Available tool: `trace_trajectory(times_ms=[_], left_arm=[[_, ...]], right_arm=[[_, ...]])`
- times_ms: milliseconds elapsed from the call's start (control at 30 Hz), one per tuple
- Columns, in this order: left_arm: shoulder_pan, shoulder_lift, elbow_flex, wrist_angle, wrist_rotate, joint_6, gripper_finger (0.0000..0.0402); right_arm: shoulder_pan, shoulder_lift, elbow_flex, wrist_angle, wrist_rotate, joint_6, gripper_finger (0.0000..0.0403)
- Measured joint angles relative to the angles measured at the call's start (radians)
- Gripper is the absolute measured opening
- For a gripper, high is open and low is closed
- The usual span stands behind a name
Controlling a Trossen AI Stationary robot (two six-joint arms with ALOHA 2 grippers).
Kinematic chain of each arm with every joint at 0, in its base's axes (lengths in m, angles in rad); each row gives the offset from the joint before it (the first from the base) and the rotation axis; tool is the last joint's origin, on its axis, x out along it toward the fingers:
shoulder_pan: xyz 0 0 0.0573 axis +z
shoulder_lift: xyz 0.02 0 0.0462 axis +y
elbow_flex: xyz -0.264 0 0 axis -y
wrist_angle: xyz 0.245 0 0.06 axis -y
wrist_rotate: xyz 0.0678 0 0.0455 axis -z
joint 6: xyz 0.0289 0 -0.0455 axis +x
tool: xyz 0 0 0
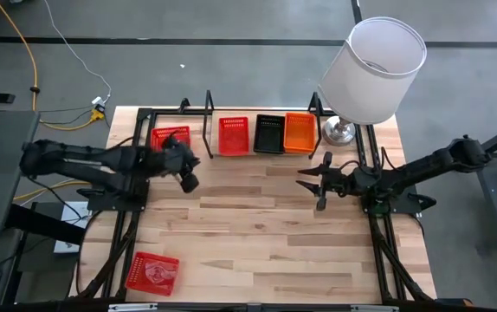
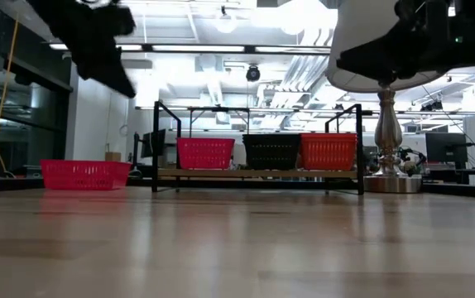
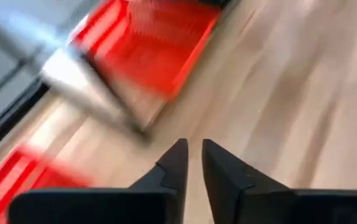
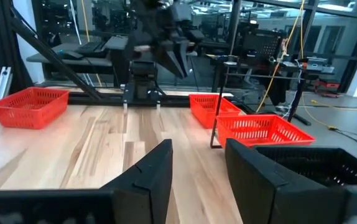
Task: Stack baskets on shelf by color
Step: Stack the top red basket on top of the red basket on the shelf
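The shelf (image 1: 253, 152) stands at the table's far edge and holds a red basket (image 1: 234, 135), a black basket (image 1: 269, 133) and an orange basket (image 1: 299, 133) side by side on its wood base. Another red basket (image 1: 170, 139) sits on the table just left of the shelf. A third red basket (image 1: 151, 273) lies near the near-left corner. My left gripper (image 1: 188, 171) hovers in front of the basket beside the shelf, empty, with only a narrow gap between its fingers (image 3: 191, 149). My right gripper (image 1: 313, 179) is open and empty, right of the table's centre, pointing left.
A white lampshade on a metal lamp (image 1: 371, 68) stands at the far-right corner, right beside the shelf's right end. Black arm rails (image 1: 127, 225) run along both side edges. Bare wood (image 1: 257, 234) stretches across the middle and near part of the table.
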Motion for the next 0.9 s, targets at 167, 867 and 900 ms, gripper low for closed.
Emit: trace_trajectory(times_ms=[167,867,900], left_arm=[[0.155,0.188,0.161,-0.392,0.033,-0.048,0.0088],[0.44,0.498,0.059,-0.344,-0.102,0.312,0.0212],[0.449,0.498,0.059,-0.34,-0.105,0.317,0.0212]], right_arm=[[0.0,0.0,0.002,0.003,-0.005,-0.008,0.0135],[0.0,0.001,0.004,0.0,-0.01,-0.001,0.0135],[0.0,0.001,0.004,0.0,-0.01,-0.001,0.0135]])
